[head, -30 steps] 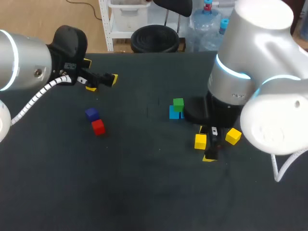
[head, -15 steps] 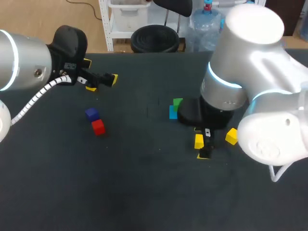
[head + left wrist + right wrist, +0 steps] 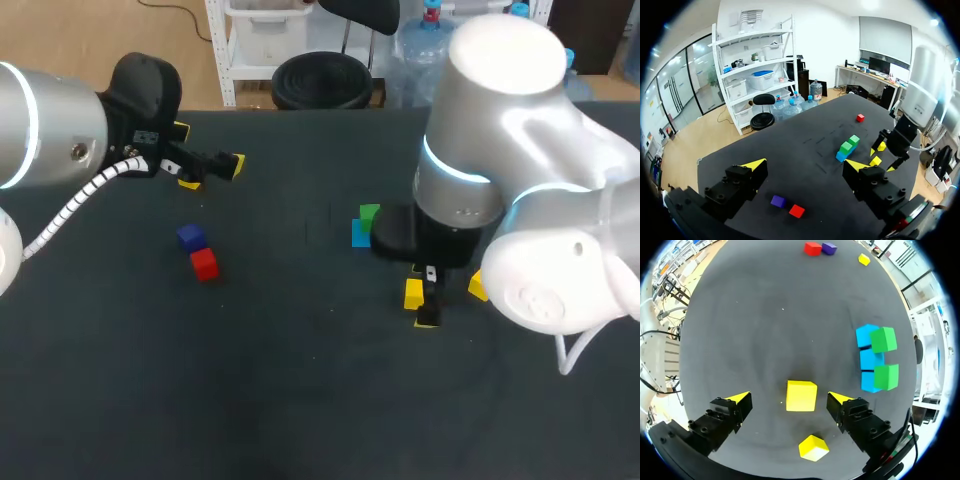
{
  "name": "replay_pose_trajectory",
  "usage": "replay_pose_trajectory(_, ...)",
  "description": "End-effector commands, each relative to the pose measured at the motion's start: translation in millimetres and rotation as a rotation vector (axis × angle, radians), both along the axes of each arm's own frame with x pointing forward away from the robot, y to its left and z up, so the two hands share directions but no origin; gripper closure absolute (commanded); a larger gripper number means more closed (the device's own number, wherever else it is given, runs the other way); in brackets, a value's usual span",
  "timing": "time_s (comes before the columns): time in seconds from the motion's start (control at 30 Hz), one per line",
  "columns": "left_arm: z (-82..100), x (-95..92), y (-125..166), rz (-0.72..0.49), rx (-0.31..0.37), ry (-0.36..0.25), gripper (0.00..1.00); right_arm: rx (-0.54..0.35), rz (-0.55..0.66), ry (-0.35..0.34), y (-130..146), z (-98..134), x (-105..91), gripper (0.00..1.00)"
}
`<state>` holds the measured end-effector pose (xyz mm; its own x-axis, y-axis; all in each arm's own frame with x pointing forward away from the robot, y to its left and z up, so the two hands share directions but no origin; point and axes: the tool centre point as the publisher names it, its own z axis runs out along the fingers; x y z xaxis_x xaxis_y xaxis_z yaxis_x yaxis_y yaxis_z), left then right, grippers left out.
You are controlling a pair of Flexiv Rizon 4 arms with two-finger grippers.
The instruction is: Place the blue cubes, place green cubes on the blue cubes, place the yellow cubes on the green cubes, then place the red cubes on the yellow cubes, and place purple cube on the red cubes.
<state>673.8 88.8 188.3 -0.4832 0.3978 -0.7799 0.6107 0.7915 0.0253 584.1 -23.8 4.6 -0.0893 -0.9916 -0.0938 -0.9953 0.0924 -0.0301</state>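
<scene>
- A yellow cube [image 3: 801,395] lies flat on the dark table [image 3: 300,380], between the 2 fingers of the right gripper [image 3: 789,398]. There is a clear gap on either side, so the jaws are spread and grasp nothing.
- In the head view this same yellow cube [image 3: 413,293] sits between the gripper's 2 visible yellow tips (one is close by the wrist).
- A second yellow cube [image 3: 813,447] rests tilted on the table nearer the right wrist, close to the first but apart from it.
- Ahead of the gripper and off to one side, 3 blue cubes [image 3: 871,359] stand in a touching row. 2 green cubes [image 3: 886,376] sit on top of them.
- From above, only 1 green cube and part of 1 blue cube show, because the right arm [image 3: 480,140] covers the rest.
- A red cube [image 3: 204,264] and a purple cube [image 3: 190,236] lie side by side, touching or nearly so, well apart from the stack on the left part of the table.
- A second red cube [image 3: 860,118] lies alone on the table beyond the stack, as seen from the left wrist.
- The left gripper [image 3: 805,165] hangs above the table near the red and purple pair. Its jaws are wide apart with nothing between them.
</scene>
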Motion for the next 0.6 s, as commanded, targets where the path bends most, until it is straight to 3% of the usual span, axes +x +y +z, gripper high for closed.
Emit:
replay_pose_trajectory(0.03, -0.8, 0.3, -0.3, 0.001, -0.001, -0.002, 0.00, 0.002, -0.008, -0.002, -1.8, -4.1, 2.2, 0.00)
replay_pose_trajectory(0.07, -0.8, 0.3, -0.3, 0.001, -0.001, -0.002, 0.00, 0.001, -0.009, -0.001, -1.9, -4.6, 2.7, 0.04)
replay_pose_trajectory(0.1, -0.8, 0.3, -0.3, 0.001, -0.001, -0.002, 0.00, 0.000, -0.010, 0.000, -2.0, -5.2, 3.3, 0.13)
replay_pose_trajectory(0.13, -0.8, 0.3, -0.3, 0.001, -0.001, -0.002, 0.00, -0.002, -0.009, 0.001, -2.0, -5.6, 3.7, 0.51)
replay_pose_trajectory(0.27, -0.8, 0.3, -0.3, 0.001, -0.001, -0.002, 0.00, -0.006, -0.009, 0.003, -2.4, -6.6, 4.8, 0.75)
replay_pose_trajectory(0.3, -0.8, 0.3, -0.3, 0.001, -0.001, -0.002, 0.00, -0.007, -0.008, 0.003, -2.4, -6.6, 4.8, 1.00)
replay_pose_trajectory(0.6, -0.8, 0.3, -0.3, 0.001, -0.001, -0.002, 0.00, 0.005, 0.012, 0.009, -0.4, -2.0, 2.1, 1.00)
